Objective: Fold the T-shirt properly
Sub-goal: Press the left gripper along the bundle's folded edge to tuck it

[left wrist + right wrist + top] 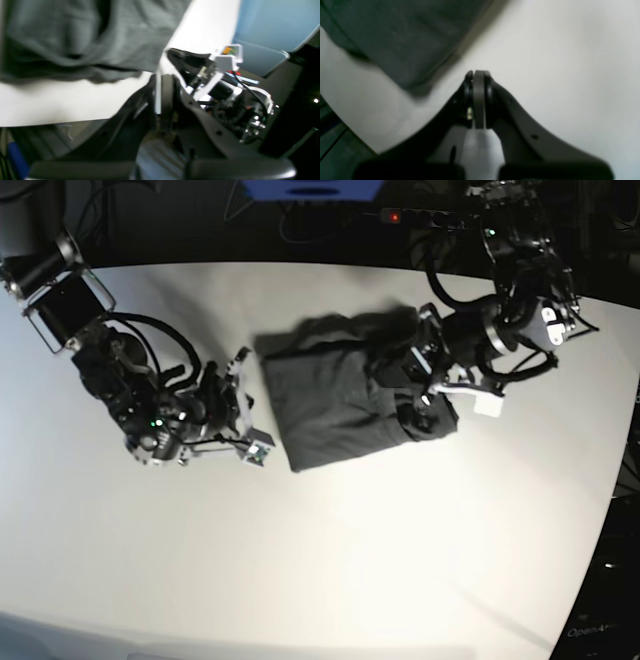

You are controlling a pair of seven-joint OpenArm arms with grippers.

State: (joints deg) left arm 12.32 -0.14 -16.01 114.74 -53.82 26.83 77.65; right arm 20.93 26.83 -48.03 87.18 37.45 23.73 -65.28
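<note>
The T-shirt (335, 395) lies as a compact dark bundle just above the centre of the base view on the white worktop (330, 560), its right-hand part still bunched and rumpled. The left claw (425, 402) sits over that bunched edge with jaws pressed together; whether cloth is pinched there I cannot tell. The right claw (477, 75), at middle left of the base view, is closed on nothing, just beside the shirt's left edge. Likely risks: a jaw snagging a layer when the left arm lifts and pulling the fold open, or the right arm nudging the near edge askew
</note>
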